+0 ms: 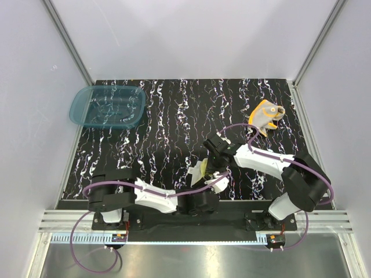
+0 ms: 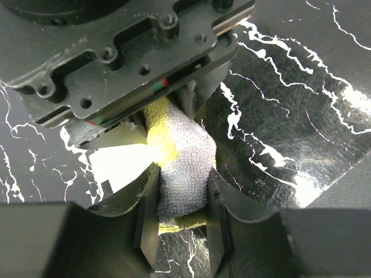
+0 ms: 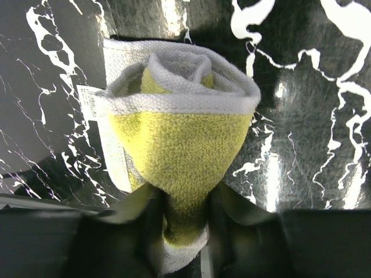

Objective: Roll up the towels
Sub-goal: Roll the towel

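Observation:
The pale yellow towel (image 1: 200, 171) with its grey-beige side is bunched into a partial roll near the table's front middle. Both grippers hold it. My left gripper (image 2: 181, 223) is shut on one end of it (image 2: 184, 168), with the right gripper's body close above in that view. My right gripper (image 3: 185, 229) is shut on the other end, where the yellow towel (image 3: 179, 145) shows coiled layers of yellow and grey. The orange towel (image 1: 265, 114), crumpled with its grey-beige side partly showing, lies at the back right of the black marbled mat (image 1: 174, 116), apart from both grippers.
A translucent teal basin (image 1: 108, 106) stands at the back left corner of the mat. White enclosure walls and metal frame posts (image 1: 69, 43) ring the table. The arm bases and purple cables (image 1: 93, 255) sit at the near edge.

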`<state>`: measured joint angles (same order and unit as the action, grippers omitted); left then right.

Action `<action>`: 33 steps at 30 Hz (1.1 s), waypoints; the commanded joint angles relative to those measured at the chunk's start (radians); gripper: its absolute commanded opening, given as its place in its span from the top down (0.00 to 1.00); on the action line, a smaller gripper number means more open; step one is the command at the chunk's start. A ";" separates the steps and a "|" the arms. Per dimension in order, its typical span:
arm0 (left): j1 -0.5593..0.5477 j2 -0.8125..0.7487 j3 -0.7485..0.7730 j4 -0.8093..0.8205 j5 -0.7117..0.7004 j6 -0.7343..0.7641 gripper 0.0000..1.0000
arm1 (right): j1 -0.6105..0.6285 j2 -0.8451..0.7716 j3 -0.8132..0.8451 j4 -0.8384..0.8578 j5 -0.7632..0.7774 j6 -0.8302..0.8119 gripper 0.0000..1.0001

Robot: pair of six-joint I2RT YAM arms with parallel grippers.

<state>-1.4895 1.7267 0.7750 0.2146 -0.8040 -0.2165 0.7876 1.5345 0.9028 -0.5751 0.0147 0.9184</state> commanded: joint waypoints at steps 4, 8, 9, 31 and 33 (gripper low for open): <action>0.024 -0.067 -0.037 -0.003 0.068 -0.072 0.75 | -0.005 -0.076 0.047 -0.088 0.008 -0.018 0.36; 0.063 -0.163 -0.109 0.025 0.129 -0.133 0.75 | -0.005 -0.100 0.094 -0.166 0.062 -0.044 0.30; 0.081 -0.182 -0.121 0.028 0.137 -0.155 0.75 | -0.005 -0.103 0.114 -0.178 0.086 -0.049 0.28; 0.322 -0.406 -0.448 0.255 0.451 -0.589 0.76 | -0.022 -0.264 -0.209 0.316 -0.097 0.115 0.07; 0.324 -0.400 -0.450 0.267 0.459 -0.593 0.76 | -0.021 -0.249 -0.248 0.412 -0.126 0.132 0.06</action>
<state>-1.1706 1.3289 0.3450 0.4301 -0.3901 -0.7601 0.7738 1.2770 0.6880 -0.3737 -0.0402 0.9905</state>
